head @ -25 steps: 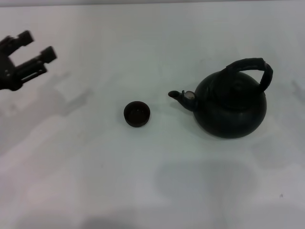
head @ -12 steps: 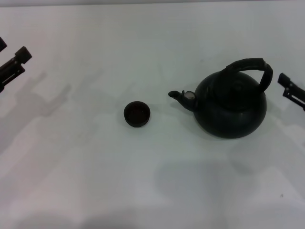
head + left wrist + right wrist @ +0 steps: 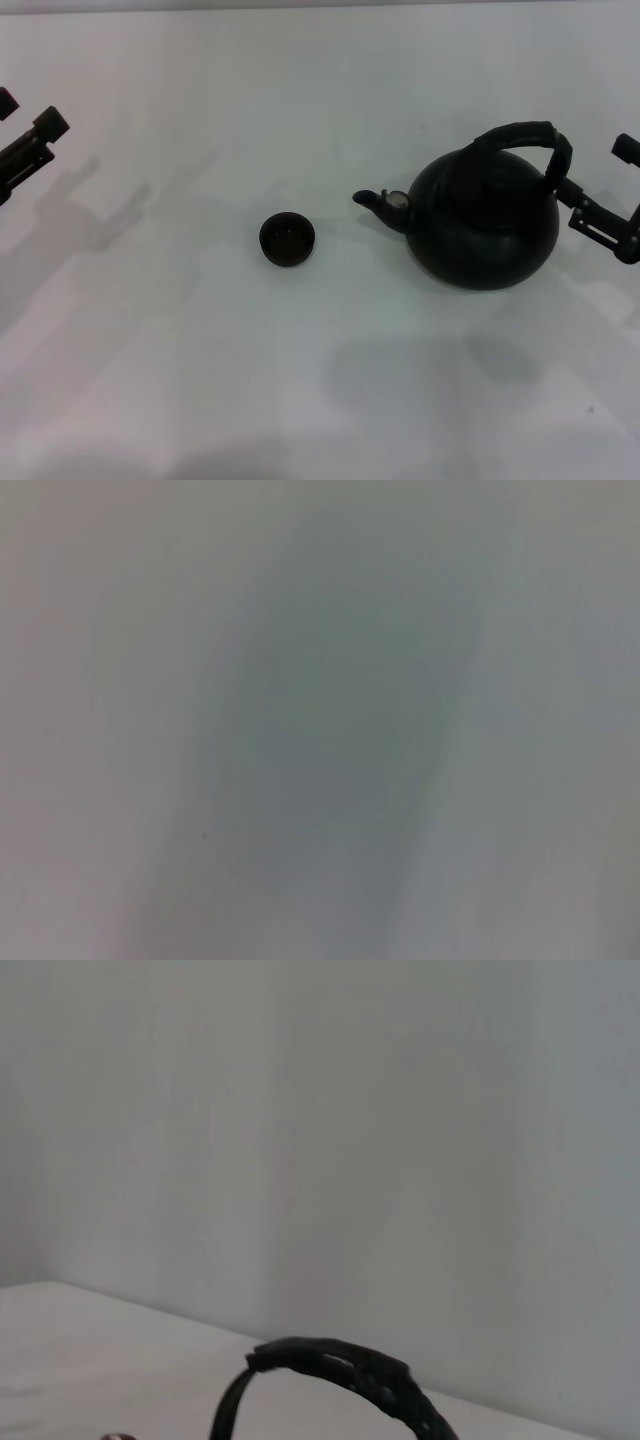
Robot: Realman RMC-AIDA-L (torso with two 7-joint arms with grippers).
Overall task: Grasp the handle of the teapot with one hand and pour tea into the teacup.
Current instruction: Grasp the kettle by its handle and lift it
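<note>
On the white counter (image 3: 300, 380), open room lies on every side of the task's things, with no clutter to steer round. The teapot (image 3: 485, 225) stands upright toward the robot's right, spout aimed leftward at the teacup (image 3: 287, 239), which sits well apart from it near the middle. The handle (image 3: 525, 140) arches over the pot, its long axis running roughly left to right. The right tool (image 3: 597, 185) is by far the nearer: it hangs just beside the handle's right end, fingers spread open, and I judge it must come in leftward over the arch. The left tool (image 3: 22, 130) idles, open, at the far left edge.
</note>
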